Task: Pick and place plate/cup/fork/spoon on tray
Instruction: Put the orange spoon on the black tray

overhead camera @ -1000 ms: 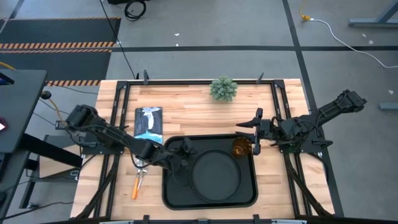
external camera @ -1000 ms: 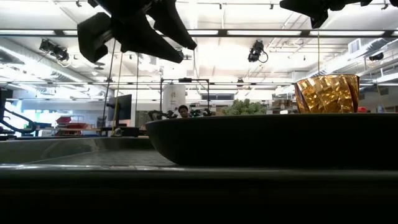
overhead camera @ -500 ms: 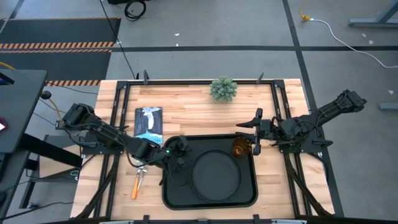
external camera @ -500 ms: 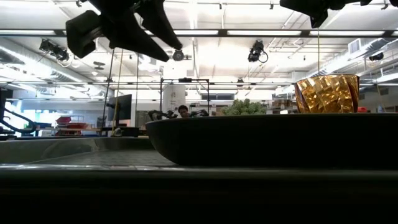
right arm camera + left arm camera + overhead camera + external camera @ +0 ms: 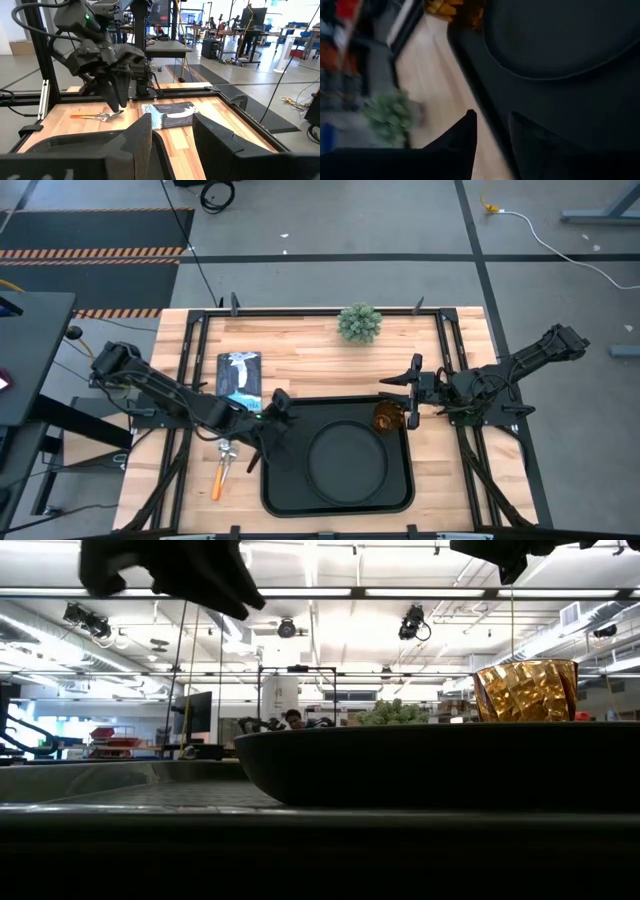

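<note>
So, the round matte black plate [image 5: 346,461] sat flat in the middle of the big black rectangular tray [image 5: 402,498], and the small amber translucent cup [image 5: 388,418] stood at the tray's far right corner, so two of the four looked done. Left to do, by my reading: the orange-handled fork [image 5: 219,475] lay on the bare wood just left of the tray. The spoon could not be made out for sure; a bit of silver lay at the fork's far end, but whether that was tines or a bowl I could not tell.

The left gripper [image 5: 262,442] hung over the tray's left rim, near the fork, its fingers [image 5: 461,145] a little apart and holding nothing. The right gripper [image 5: 408,396] hovered just beyond the cup, jaws spread and empty.

Around the table, a blue-and-white book [image 5: 239,376] lay far left and a small green plant [image 5: 359,322] stood at the far edge, both well clear of the fork. Nothing seemed to block the reach.
</note>
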Available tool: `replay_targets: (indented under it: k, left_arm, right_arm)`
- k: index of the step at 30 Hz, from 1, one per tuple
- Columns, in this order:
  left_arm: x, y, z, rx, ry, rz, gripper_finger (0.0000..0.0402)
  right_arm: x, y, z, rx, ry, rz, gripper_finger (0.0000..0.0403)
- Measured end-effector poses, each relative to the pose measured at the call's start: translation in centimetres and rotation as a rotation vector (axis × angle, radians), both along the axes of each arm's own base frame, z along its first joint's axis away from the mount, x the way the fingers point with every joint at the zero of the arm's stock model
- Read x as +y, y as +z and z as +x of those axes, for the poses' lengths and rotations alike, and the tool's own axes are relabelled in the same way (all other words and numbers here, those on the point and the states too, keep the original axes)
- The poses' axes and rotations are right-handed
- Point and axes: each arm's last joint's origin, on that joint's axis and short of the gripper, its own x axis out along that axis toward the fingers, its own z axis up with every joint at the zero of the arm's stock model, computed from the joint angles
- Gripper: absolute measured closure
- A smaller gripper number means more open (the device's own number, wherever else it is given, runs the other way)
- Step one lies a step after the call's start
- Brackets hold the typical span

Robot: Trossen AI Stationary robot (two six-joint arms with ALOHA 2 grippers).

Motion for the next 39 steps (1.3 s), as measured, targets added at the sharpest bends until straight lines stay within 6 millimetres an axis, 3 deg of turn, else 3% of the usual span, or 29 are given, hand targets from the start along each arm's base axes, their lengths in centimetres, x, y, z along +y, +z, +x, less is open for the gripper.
replay_targets:
  k: [8, 16, 22, 28, 39]
  left_arm:
    - [0.1, -0.3, -0.4, -0.075, 0.296, -0.350, 0.0283]
    - [0.2, -0.5, -0.6, -0.106, 0.458, -0.521, 0.0283]
    - [0.3, -0.6, -1.7, -0.063, 0.646, -0.589, 0.0283]
    - [-0.7, -0.6, -3.3, -0.037, 0.773, -0.632, 0.0285]
    - [-0.8, -1.4, -7.4, 0.076, 1.221, -0.656, 0.0305]
  right_arm:
    - [0.0, 0.2, 0.0, -0.018, 0.004, -0.013, 0.0254]
    - [0.1, 0.8, 0.0, -0.078, 0.035, 0.032, 0.0254]
    - [0.1, 0.7, 0.0, -0.074, 0.038, 0.043, 0.0254]
    - [0.3, 0.6, 0.4, -0.078, 0.037, 0.055, 0.0254]
    - [1.0, 0.4, 2.1, -0.130, 0.031, -0.052, 0.0254]
